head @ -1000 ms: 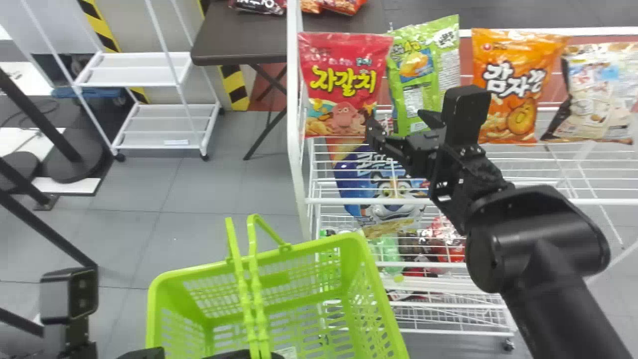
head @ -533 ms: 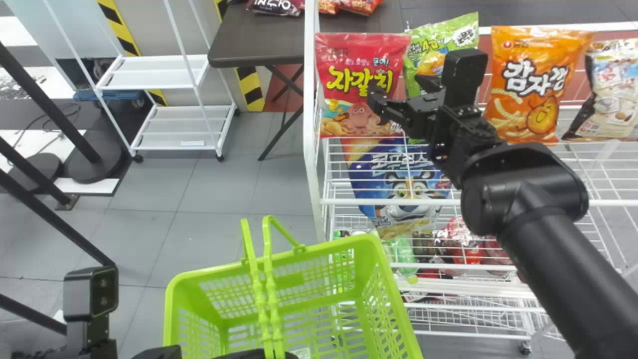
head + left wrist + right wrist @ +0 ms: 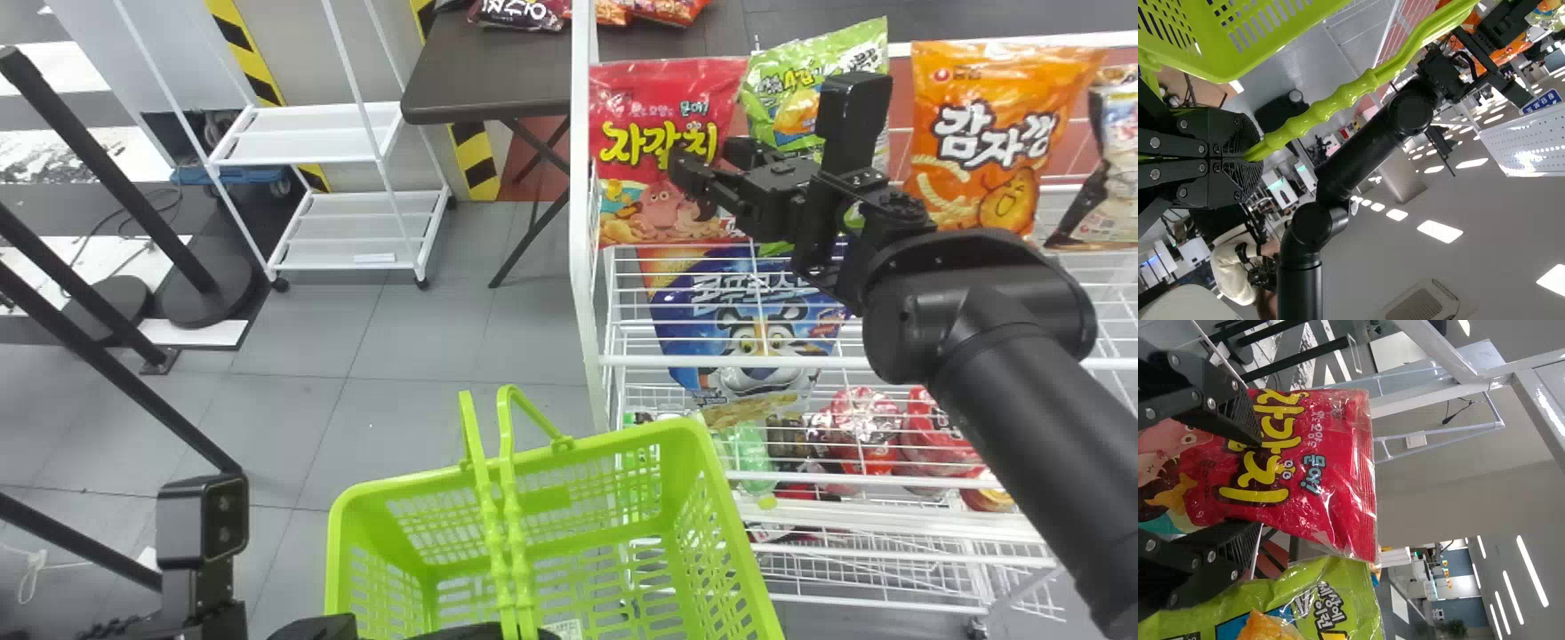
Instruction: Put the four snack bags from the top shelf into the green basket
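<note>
My right gripper [image 3: 704, 160] is at the right part of the red snack bag [image 3: 667, 116], the leftmost on the top shelf. In the right wrist view my right gripper [image 3: 1253, 481] stands open, its fingers spread across the front of the red bag [image 3: 1331, 473]; whether they touch it, I cannot tell. A green bag [image 3: 813, 84], an orange bag [image 3: 996, 124] and a beige bag [image 3: 1122, 151] stand further right. At the bottom, my left gripper [image 3: 462, 632] holds the green basket [image 3: 391, 484]; in the left wrist view my left gripper [image 3: 1248, 157] is shut on its handle [image 3: 1331, 107].
The shelf's white side post [image 3: 582, 222] rises just left of the red bag. A blue bag [image 3: 747, 329] lies on the wire level below. Left of the rack are a dark table [image 3: 489, 71], a white cart [image 3: 347, 222] and black poles [image 3: 98, 356].
In the head view, basket, shelf and bags have shifted to the right. Relative to the bags, my right gripper has moved left and upward, onto the red bag's front. The left gripper keeps its hold.
</note>
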### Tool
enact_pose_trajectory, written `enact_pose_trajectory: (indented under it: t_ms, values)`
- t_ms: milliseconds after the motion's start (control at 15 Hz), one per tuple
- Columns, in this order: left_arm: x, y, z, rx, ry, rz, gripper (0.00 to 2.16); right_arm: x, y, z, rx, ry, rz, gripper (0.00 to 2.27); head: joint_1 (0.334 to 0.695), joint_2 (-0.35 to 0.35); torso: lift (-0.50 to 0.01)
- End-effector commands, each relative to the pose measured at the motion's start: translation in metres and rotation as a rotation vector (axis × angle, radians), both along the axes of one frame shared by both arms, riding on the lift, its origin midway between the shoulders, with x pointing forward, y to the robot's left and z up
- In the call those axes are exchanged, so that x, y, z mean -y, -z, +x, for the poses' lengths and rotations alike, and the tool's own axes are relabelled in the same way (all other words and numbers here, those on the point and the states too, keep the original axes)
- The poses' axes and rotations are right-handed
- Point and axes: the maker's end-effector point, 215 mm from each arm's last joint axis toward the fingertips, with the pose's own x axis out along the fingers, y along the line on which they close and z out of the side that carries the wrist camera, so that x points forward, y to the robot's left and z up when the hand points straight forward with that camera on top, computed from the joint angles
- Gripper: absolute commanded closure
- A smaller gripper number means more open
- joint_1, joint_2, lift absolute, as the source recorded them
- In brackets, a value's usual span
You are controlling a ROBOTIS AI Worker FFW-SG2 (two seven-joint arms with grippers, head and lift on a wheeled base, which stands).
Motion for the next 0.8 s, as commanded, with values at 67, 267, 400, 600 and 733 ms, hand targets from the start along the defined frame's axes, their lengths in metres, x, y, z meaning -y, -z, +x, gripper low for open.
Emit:
enact_pose_trajectory:
  t_ms: [67,267,400,600,733]
  values:
    - [0.000,-0.002,-0.002,0.002,0.009,-0.007,2.15,-0.005,0.008,-0.008,-0.020,-0.028,0.005,2.24,0.695,0.166,-0.003]
    - [-0.003,-0.002,-0.001,0.005,0.008,-0.005,2.15,-0.012,0.013,-0.025,-0.028,-0.039,0.021,2.25,0.695,0.174,-0.003]
    - [-0.004,-0.004,0.002,0.015,0.012,0.001,2.15,-0.022,0.007,-0.034,-0.039,-0.065,0.027,2.24,0.695,0.186,-0.003]
    - [-0.004,-0.010,0.008,0.037,0.019,-0.005,2.15,-0.018,-0.004,-0.050,-0.066,-0.064,0.026,2.24,0.695,0.205,-0.003]
    - [-0.001,-0.014,0.013,0.057,0.031,-0.003,2.15,0.015,-0.018,-0.054,-0.066,-0.012,0.051,2.24,0.695,0.204,-0.003]
